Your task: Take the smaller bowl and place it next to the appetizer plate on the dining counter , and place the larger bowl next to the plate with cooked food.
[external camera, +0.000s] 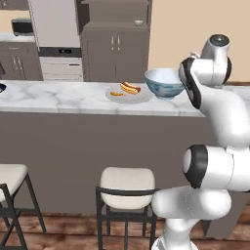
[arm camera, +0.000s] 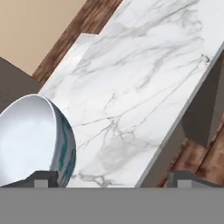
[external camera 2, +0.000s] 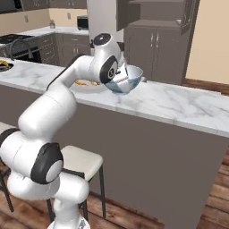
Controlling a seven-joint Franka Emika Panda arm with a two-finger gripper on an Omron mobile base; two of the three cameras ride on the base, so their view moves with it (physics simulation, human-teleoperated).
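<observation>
Marble-top worktop (external camera: 63,100), the dining counter, runs L to R across left base view; grey-brown front below.

Far L edge of the worktop, left base view: sliver of dark plate w/ yellow bit, the appetizer plate (external camera: 1,88). Also seen far L in right base view, same dark rim + yellow food.

Centre: pale plate with cooked food (external camera: 128,93), orange/red pieces on it, flat on the marble. Just R of it and touching or nearly so (can't tell which) sits the larger bowl (external camera: 164,83), white w/ blue-green pattern, upright on its foot in left base view. Right base view: bowl looks slightly tilted toward camera, wrist in front of it.

End effector (arm camera: 111,179): hand view shows two dark finger tips low in frame, spread wide apart. One tip lies against the bowl's outer patterned wall at the rim, other tip out over the worktop edge, part of the bowl's wall and the marble between them. Whether fingers actually touch the bowl: can't tell. In left base view the fingers are hidden behind the wrist.

Below worktop: two stools w/ pale cushions, one at L edge (external camera: 10,178), one centre (external camera: 127,183), dark frames, wood floor.

Background: grey cabinets (external camera: 114,49), white oven front at L.
</observation>
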